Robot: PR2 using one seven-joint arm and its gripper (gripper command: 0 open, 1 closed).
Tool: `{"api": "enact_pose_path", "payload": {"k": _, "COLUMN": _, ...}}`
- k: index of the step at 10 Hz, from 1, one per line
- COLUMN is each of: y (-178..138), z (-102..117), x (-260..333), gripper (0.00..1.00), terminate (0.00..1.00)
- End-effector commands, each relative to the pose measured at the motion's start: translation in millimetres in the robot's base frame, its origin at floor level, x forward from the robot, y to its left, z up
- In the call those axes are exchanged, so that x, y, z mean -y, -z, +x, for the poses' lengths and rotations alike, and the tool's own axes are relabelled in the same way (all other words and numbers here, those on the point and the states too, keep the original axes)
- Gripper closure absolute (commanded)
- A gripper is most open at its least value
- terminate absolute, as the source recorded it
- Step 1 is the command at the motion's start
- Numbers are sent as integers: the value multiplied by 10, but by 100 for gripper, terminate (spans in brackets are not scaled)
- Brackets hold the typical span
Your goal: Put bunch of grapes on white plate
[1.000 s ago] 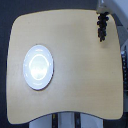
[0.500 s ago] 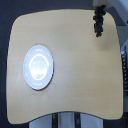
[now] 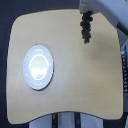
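Since the bunch of grapes (image 3: pixel 86 27) dangles by its top end from the gripper (image 3: pixel 86 10), jaws clamped on it, it hangs clear above the wooden table's (image 3: pixel 75 85) far edge. White plate (image 3: pixel 38 67) sits empty, well apart toward the exterior view's left.

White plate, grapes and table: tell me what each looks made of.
White plate: probably glazed ceramic or glossy plastic; its centre shines with a bright glare. Bunch of grapes: dark, rounded beads, too blurred to tell real fruit from plastic. Table: light tan, matte, even surface with rounded corners; looks like wood or laminate.
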State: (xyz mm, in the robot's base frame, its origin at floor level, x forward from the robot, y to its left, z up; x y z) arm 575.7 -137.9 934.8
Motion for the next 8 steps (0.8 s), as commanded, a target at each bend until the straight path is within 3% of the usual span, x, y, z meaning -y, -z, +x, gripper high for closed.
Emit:
{"api": "enact_pose_path", "payload": {"k": 1, "y": 77, "z": -399, "x": -1289, "gripper": 100, "terminate": 0}}
{"api": "enact_pose_path", "payload": {"k": 8, "y": 410, "z": -612, "x": -2312, "gripper": 100, "terminate": 0}}
